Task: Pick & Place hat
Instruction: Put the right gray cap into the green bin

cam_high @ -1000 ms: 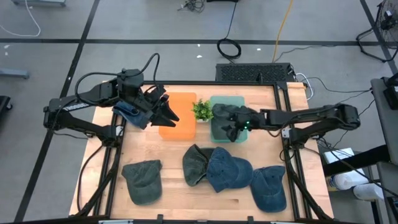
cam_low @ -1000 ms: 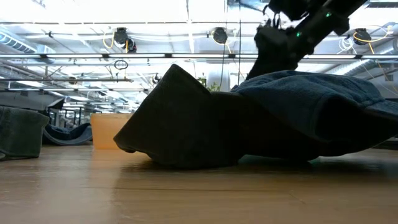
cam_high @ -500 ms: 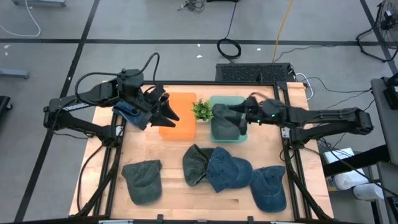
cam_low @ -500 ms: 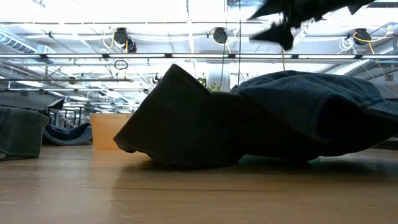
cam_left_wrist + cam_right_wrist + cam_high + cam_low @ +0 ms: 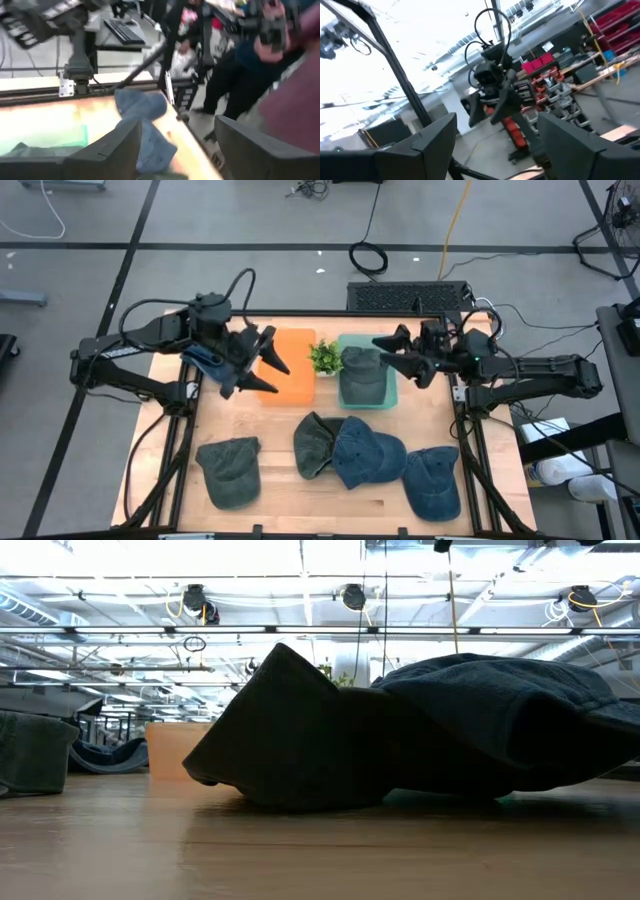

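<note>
Seen from above, a wooden table holds four hats in a near row: a green hat at left, a dark hat, a blue hat and a denim hat at right. At the far side, a grey-green hat lies in the green bin. The right gripper hovers open just right of it. The left gripper is spread open over the orange bin, a blue hat beside its wrist.

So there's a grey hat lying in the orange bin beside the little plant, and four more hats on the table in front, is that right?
Not quite: the high view shows the grey hat lying in the green bin, not the orange bin. The plant stands between the two bins, and four hats do lie on the table in front.
</note>
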`<state>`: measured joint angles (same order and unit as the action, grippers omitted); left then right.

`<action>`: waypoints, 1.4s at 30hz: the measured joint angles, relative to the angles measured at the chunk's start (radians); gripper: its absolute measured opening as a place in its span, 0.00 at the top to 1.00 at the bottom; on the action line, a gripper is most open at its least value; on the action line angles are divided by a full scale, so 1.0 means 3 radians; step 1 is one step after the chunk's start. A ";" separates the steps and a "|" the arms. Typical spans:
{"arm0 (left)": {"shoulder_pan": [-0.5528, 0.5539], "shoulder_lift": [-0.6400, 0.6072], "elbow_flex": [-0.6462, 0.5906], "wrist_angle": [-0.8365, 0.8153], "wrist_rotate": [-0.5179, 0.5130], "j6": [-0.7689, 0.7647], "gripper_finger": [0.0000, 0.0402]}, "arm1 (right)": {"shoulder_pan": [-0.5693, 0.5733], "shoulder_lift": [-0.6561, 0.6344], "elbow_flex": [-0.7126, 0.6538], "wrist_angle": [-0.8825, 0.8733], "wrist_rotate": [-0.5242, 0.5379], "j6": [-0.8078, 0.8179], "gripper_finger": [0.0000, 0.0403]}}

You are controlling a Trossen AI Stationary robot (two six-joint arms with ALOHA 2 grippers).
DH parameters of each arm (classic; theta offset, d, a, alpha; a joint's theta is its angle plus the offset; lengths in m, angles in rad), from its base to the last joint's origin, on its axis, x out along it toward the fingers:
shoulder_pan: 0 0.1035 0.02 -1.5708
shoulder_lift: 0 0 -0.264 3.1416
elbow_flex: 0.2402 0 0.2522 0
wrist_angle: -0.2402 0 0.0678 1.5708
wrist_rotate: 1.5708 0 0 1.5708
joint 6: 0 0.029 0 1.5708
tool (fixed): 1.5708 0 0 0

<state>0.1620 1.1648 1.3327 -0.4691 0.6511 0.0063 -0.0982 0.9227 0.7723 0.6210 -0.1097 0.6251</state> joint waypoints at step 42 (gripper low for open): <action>-0.1842 0.0966 0.0000 -0.1777 -0.2638 0.2130 0.31 | 0.0006 0.0001 0.0000 0.0813 0.0013 0.0057 0.34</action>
<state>-0.3904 1.4546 1.3327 -1.0024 -0.1402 0.6454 -0.0963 0.9230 0.7723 0.8650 -0.1059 0.6424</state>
